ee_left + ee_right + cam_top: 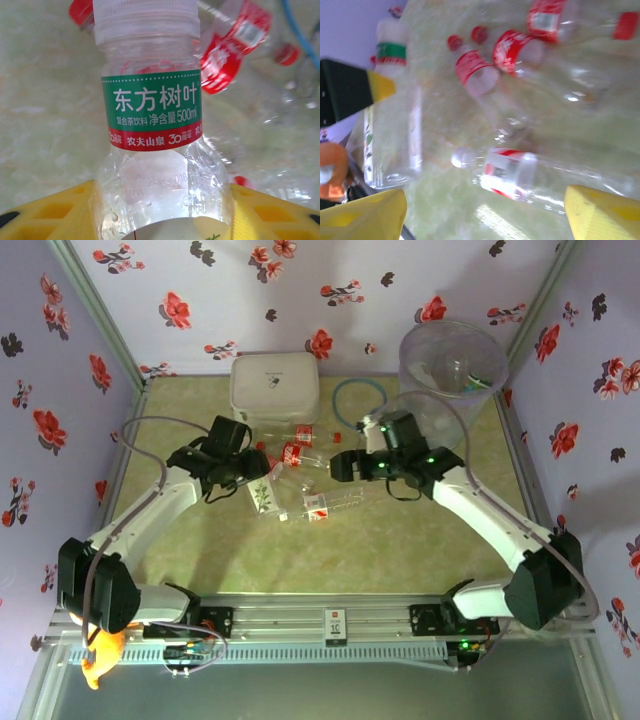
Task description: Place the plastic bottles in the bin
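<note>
Presently: pick-up stage, one bottle held, one pick in preparation.
Clear plastic bottles (pixel 300 475) with red or green labels lie clustered mid-way on the pale green table (pixel 400 540); the large translucent cylindrical plastic bin (pixel 452 360) stands at one o'clock, well apart. Left gripper (pixel 162 212) clamps the green-labelled white-capped bottle (pixel 152 115) below its label, judged for a stable lift. Right gripper (pixel 485 212) hangs spread open over a red-labelled lying bottle (pixel 512 175), apparently lining up.

Clear bottle (pixel 155 165), green/red label (pixel 151 107), wht cap (pixel 145 17); walls (pixel 60 340) lilac w/ red flowers.

"东方树叶 500ml" on green-labelled bottle (pixel 152 120)
</note>
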